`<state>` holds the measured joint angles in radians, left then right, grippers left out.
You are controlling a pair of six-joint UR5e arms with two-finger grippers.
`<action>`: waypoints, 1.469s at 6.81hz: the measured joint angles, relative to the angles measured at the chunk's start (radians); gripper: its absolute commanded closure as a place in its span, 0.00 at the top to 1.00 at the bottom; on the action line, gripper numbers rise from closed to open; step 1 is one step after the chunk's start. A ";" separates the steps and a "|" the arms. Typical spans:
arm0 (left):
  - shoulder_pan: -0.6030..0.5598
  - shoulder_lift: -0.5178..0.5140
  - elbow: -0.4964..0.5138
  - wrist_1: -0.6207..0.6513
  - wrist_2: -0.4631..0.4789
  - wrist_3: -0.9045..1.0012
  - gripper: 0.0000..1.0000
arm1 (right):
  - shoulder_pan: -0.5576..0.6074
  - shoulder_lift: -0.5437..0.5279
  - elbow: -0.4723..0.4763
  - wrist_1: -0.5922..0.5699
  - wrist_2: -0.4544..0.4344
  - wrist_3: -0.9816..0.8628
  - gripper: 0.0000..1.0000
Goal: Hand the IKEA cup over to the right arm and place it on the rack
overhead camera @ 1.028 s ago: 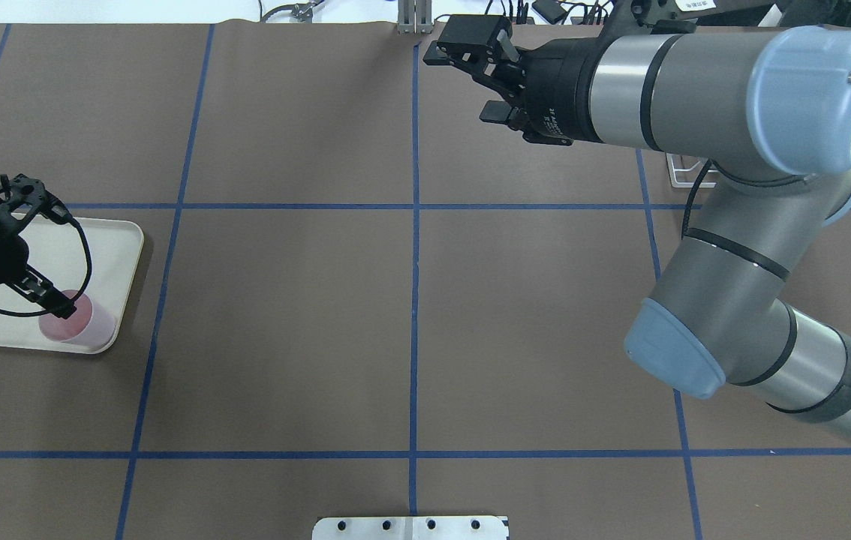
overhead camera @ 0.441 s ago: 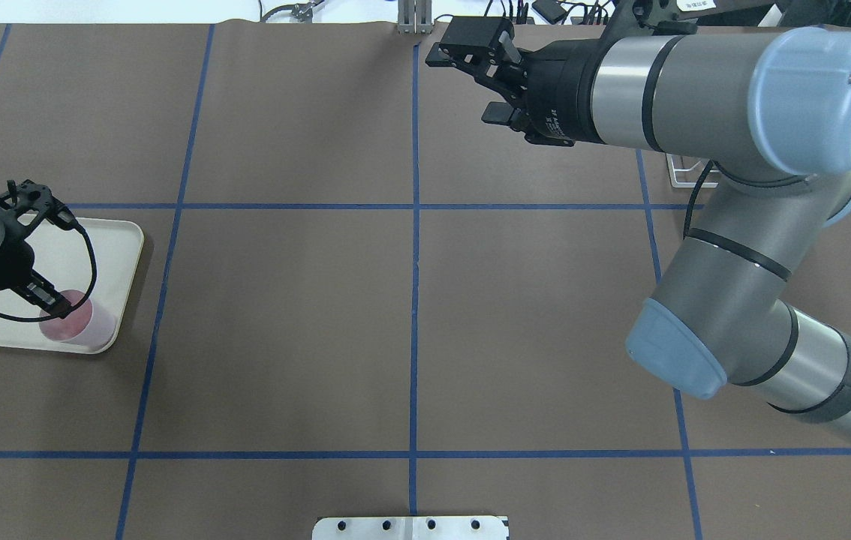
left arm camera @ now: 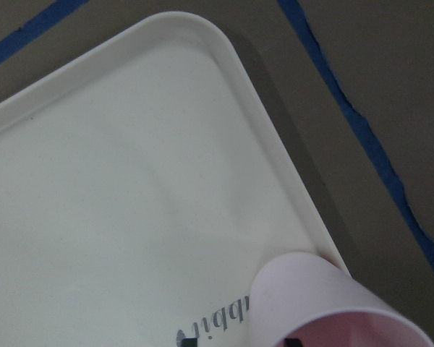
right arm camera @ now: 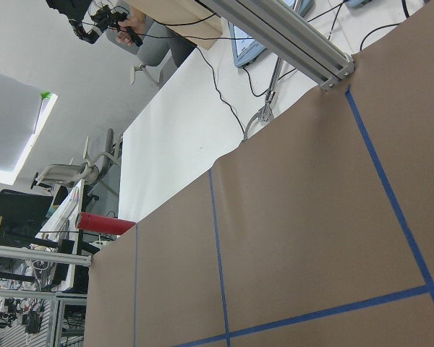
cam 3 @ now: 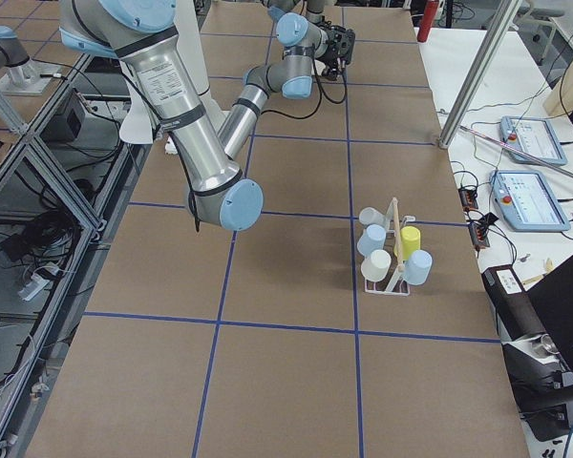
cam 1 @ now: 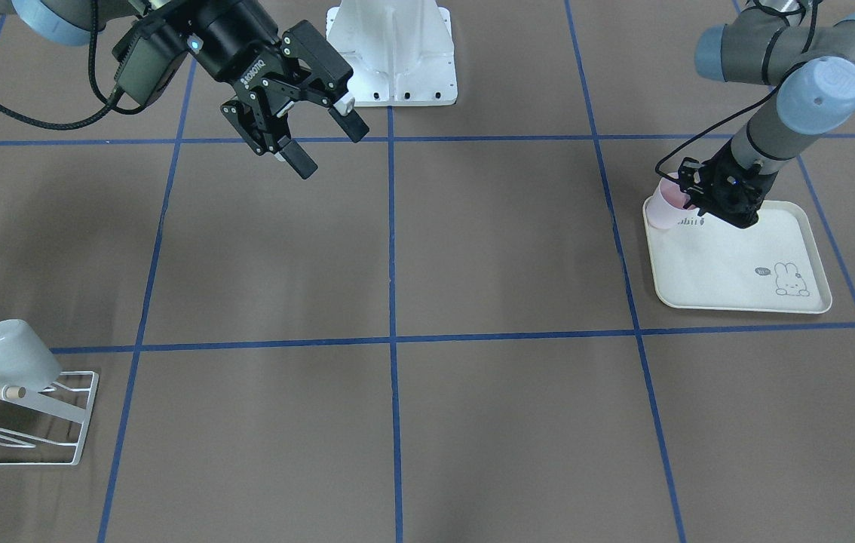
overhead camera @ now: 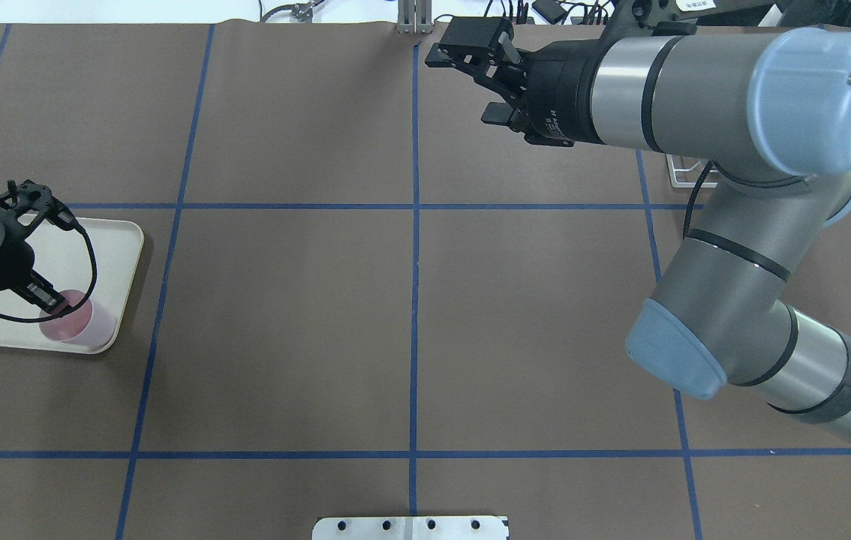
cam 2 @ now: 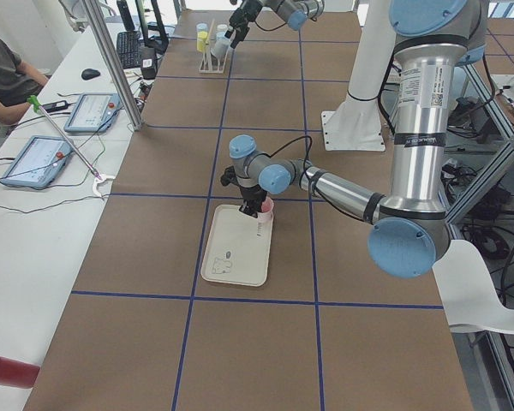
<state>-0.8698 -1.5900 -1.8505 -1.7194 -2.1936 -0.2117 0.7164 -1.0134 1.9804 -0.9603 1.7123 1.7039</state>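
The pink IKEA cup (overhead camera: 91,326) (cam 1: 665,211) (left arm camera: 311,289) stands upright on a corner of the cream rabbit-print tray (overhead camera: 95,240) (cam 1: 729,264). My left gripper (overhead camera: 50,302) (cam 1: 690,197) is closing and points down at the rim. One finger is inside the cup, the other outside, with a gap to the wall. My right gripper (overhead camera: 463,84) (cam 1: 331,148) hangs open and empty above the table's far middle. The white wire rack (cam 1: 58,407) (cam 3: 392,258), with its wooden rod, holds several cups at the right end of the table.
The white robot base (cam 1: 393,53) stands at the table's robot side. A bench with tablets (cam 2: 43,154) and a seated person (cam 2: 4,77) runs along the far edge. Brown table with blue tape lines (overhead camera: 414,300) lies between tray and rack.
My left gripper has sunk a little and shifted slightly right, so its finger reaches deeper at the cup's rim. The right arm has barely moved.
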 measured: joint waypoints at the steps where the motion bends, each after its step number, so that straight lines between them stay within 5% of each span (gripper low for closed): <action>1: 0.000 0.002 -0.002 0.000 0.000 0.000 0.00 | 0.000 0.000 0.000 0.000 0.000 0.000 1.00; 3: -0.002 0.005 -0.052 0.037 0.003 0.001 0.00 | 0.001 0.000 0.004 0.001 0.000 0.001 1.00; 6: -0.082 -0.010 -0.245 0.320 0.061 0.002 0.00 | 0.001 -0.004 0.019 0.001 0.000 0.002 1.00; 10: -0.214 -0.186 -0.232 0.346 0.131 -0.235 0.00 | 0.000 -0.004 0.030 0.002 -0.001 0.006 1.00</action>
<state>-1.0839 -1.7764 -2.0825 -1.3738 -2.0625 -0.4469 0.7165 -1.0171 2.0103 -0.9586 1.7111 1.7103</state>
